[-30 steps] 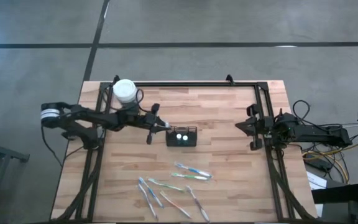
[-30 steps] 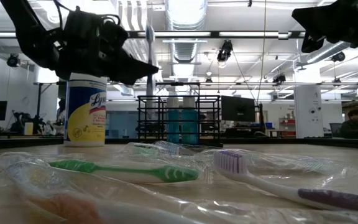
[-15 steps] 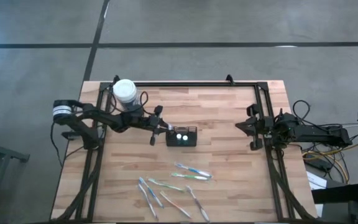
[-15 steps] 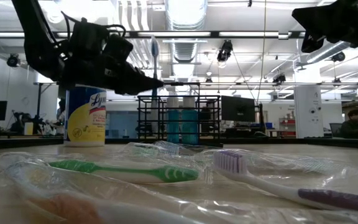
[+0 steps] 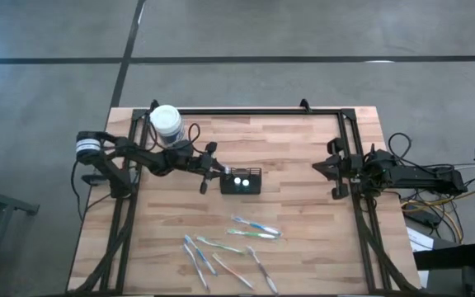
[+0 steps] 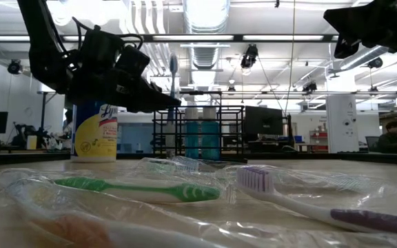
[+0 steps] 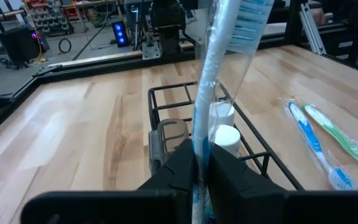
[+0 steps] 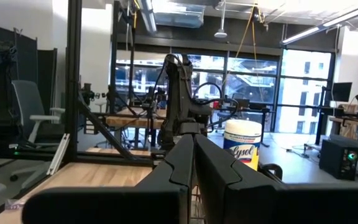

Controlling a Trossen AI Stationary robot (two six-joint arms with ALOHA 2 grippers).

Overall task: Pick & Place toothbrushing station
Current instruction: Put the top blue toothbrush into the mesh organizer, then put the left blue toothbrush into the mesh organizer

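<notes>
Left wrist view, fingers (image 7: 199, 163) pinching wrapped toothbrush (image 7: 211, 81), above caddy (image 7: 253, 155)

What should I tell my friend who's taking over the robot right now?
Left gripper: fingers shut on a wrapped toothbrush, held upright in the left end of the black mesh caddy.
Right gripper: fingers shut, holding nothing, waiting at the table's right edge.
Caddy: mid-table, two white-capped things already inside.
Loose toothbrushes: several lie wrapped on the front of the table.
Yellow wipes tub: back left corner.
Done: one brush picked up.
Left: let go of it, then fetch the others.
</notes>
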